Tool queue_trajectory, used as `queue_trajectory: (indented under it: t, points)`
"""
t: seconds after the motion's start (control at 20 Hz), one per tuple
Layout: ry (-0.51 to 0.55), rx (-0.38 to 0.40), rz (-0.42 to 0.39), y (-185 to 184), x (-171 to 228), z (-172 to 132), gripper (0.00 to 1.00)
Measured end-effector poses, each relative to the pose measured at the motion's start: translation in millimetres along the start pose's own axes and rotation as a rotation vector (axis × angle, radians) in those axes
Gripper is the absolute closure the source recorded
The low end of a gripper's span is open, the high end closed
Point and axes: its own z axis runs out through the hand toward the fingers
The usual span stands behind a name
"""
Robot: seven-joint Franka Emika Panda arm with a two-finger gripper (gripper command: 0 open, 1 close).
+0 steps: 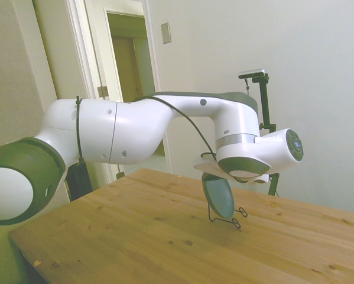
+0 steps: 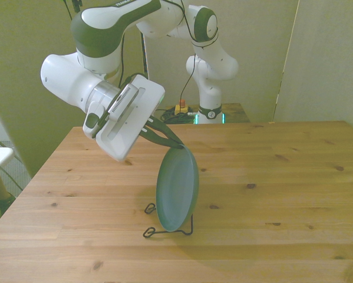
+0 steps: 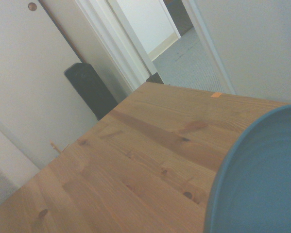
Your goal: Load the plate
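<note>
The plate [image 2: 177,190] is held on edge, nearly upright, its lower rim set in the wire rack [image 2: 167,227] near the middle of the table [image 2: 282,177]. Its upper rim is clamped by the gripper [image 2: 167,138], closed on it directly above the rack.

soft, even indoor light with a yellow-green cast. faint shadow under the plate [image 2: 177,188] on the table [image 2: 270,177]. wrist view slightly soft; plate edge blurred. no glare.
</note>
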Motion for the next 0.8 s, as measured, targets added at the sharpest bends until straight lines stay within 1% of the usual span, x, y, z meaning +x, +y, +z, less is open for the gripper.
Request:
queue_trajectory:
  t: [0.7, 0.75, 0.8]
  points:
    - [-0.015, 0.017, 0.013, 14, 0, 1, 1.0]
    - [-0.015, 0.017, 0.013, 15, 1, 1, 0.0]
    - [-0.015, 0.017, 0.015, 17, 1, 1, 0.0]
